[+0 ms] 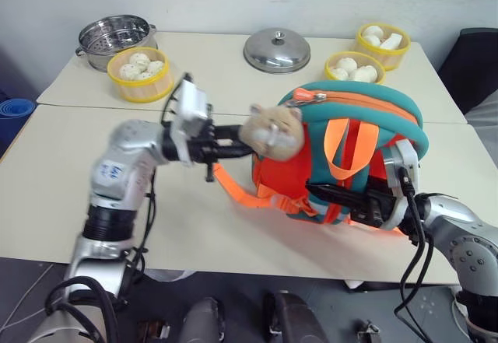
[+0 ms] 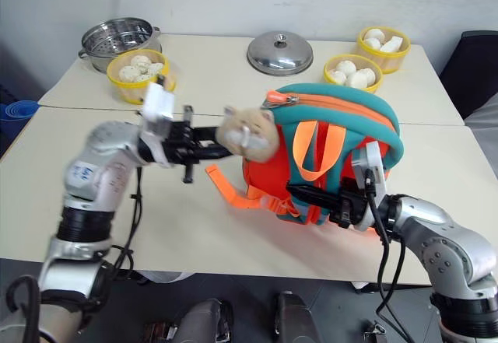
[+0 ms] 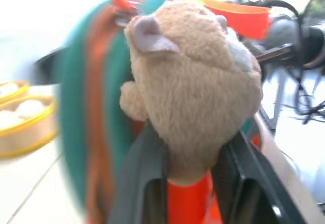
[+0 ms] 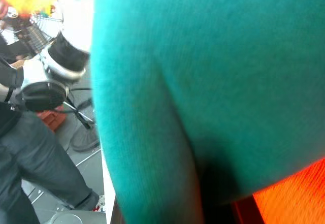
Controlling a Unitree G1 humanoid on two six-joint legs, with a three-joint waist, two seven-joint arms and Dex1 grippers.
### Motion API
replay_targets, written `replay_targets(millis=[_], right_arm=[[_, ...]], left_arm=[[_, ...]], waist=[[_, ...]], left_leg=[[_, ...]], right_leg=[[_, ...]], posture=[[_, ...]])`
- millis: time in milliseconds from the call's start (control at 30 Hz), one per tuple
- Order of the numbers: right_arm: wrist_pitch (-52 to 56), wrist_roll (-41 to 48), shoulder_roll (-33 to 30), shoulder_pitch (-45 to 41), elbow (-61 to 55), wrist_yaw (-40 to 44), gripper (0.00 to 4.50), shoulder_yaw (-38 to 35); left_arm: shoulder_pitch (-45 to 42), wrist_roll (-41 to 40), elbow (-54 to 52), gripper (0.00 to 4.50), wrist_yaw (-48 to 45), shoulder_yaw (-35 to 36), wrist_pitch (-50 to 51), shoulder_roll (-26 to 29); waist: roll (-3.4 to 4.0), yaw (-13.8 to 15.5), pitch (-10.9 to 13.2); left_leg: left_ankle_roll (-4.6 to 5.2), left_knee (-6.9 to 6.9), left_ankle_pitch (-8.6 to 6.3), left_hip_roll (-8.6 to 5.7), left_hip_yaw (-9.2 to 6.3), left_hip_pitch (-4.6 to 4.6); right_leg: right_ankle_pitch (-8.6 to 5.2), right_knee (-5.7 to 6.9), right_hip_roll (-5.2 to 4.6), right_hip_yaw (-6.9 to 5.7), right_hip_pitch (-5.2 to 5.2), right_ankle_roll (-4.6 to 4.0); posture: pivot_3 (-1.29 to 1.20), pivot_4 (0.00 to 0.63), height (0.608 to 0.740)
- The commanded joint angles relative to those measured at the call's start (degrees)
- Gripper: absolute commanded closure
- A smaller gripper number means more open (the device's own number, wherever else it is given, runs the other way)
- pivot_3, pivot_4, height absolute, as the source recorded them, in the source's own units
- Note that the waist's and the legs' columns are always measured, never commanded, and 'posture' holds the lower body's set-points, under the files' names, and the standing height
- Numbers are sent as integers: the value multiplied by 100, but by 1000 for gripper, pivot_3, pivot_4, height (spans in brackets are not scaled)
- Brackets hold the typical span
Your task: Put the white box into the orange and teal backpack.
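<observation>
two tools grip the orange and teal backpack [image 1: 342,152] standing on the tabletop [image 1: 47,180]: the left tool [image 1: 237,145] closed on its plush toy [image 1: 272,129], the right tool [image 2: 299,194] shut on its lower front, so the bag is likely being zipped shut, the white box unseen.

Steel pot [image 1: 115,40], lid [image 1: 277,50], three yellow bun baskets [image 1: 141,73] on table [image 1: 47,180]

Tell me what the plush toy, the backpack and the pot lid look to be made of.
Plush toy: tan, fuzzy pile fabric with a matte nap, likely soft-stuffed.
Orange and teal backpack: puffy woven textile, probably padded, with flat orange webbing straps.
Pot lid: looks like polished steel, silvery with bright reflections, a knob on top.
</observation>
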Motion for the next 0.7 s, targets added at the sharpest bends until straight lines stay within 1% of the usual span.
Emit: replay_targets(millis=[33,100,200,267,367,433,500,567,600,633,667,700], right_arm=[[-27,217,-83,213,-225,-101,4500,-458],[-50,273,-55,356,-259,-148,4500,-586],[-80,311,-6,537,-316,-188,4500,-663],[-118,322,56,684,-371,-223,4500,-659],[-213,282,196,877,-413,-268,4500,-561],[-307,155,294,976,-428,-262,4500,-444],[-410,-18,381,1036,-421,-297,4500,-325],[-607,-257,534,1042,-366,-371,4500,-209],[-768,-512,587,1045,-312,-413,4500,-140],[-1151,-958,571,1060,-288,-281,4190,-25],[-1364,-1207,521,1086,-292,-135,3820,44],[-1526,-1374,485,1118,-297,-18,3567,93]], left_arm=[[-230,391,820,4046,34,265,-292,529],[-283,908,1456,4046,93,72,-703,829],[-191,1652,2115,4046,24,-411,-1482,1042],[-53,1885,2305,4046,78,-655,-1729,887],[175,1731,2378,4046,373,-646,-1850,220],[430,1665,2264,4046,418,-657,-2035,-128],[661,1666,2090,4046,446,-651,-2153,-295],[935,1549,1700,4046,429,-615,-2058,-345],[1151,1372,1290,3413,452,-525,-1742,-279],[1343,1233,963,3156,438,-414,-1555,-179],[1539,1117,680,2824,431,-280,-1383,-44],[1678,1050,480,2494,442,-195,-1260,53]], waist=[[0,-5,0],[0,-2,0],[-1,-5,0],[0,1,0],[-1,6,-1],[-2,9,-1],[-2,4,-1],[-3,-15,-2],[-3,-16,-2],[-2,-20,-2],[-2,-28,-2],[-3,-25,-2]], left_leg=[[0,0,0,-1,0,0],[0,0,0,-2,1,1],[2,-1,-1,-1,3,2],[4,-2,-2,-1,3,2],[6,0,-4,-1,3,1],[11,4,-6,-2,3,0],[11,6,-6,-1,3,-2],[11,4,-6,0,3,0],[10,2,-6,0,3,2],[9,0,-6,0,3,4],[8,-2,-5,0,3,5],[8,-4,-6,1,4,6]], right_leg=[[0,0,-1,0,0,0],[0,-2,-2,0,0,0],[0,-1,-2,0,0,0],[0,-1,-3,0,0,0],[0,1,-5,0,0,0],[0,4,-8,0,0,0],[0,4,-8,0,0,0],[0,5,-7,0,-1,0],[0,5,-6,0,-1,0],[0,9,-6,0,-1,0],[0,9,-6,1,-1,0],[0,8,-6,1,-2,-1]], posture=[[0,150,740],[0,150,740],[0,150,740],[0,150,740],[0,150,740],[0,150,740],[0,150,740],[0,150,740],[0,150,740],[0,150,740],[0,150,740],[0,150,740]])
